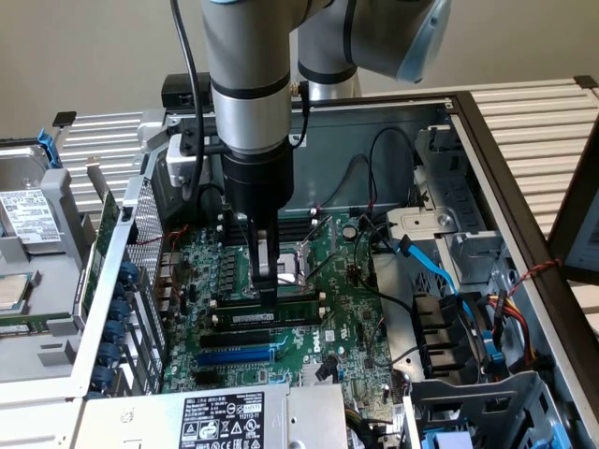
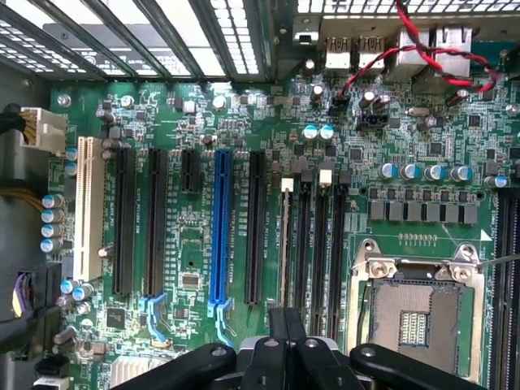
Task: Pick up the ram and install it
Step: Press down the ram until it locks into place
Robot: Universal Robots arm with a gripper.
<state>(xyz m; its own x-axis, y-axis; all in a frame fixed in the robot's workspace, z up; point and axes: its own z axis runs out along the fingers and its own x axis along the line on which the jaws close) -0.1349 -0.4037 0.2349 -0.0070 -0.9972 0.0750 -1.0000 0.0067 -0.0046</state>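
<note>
The arm reaches down into the open computer case (image 1: 487,140) in the exterior view; the gripper (image 1: 268,292) has its fingers closed together, tips in the air above the ram (image 1: 265,318). The ram stands on its edge in one of the memory slots on the green motherboard (image 1: 346,327), between the processor socket (image 1: 298,264) and the blue slot (image 1: 237,356); its long axis runs across the board, from the exterior view's left to the exterior view's right, parallel to the blue slot, its white label facing the camera. In the wrist view the closed fingers (image 2: 286,341) point at the group of memory slots (image 2: 313,244), beside the socket (image 2: 416,313); the ram is seen there edge-on as a pale thin strip (image 2: 284,244), its length running away from the fingers.
</note>
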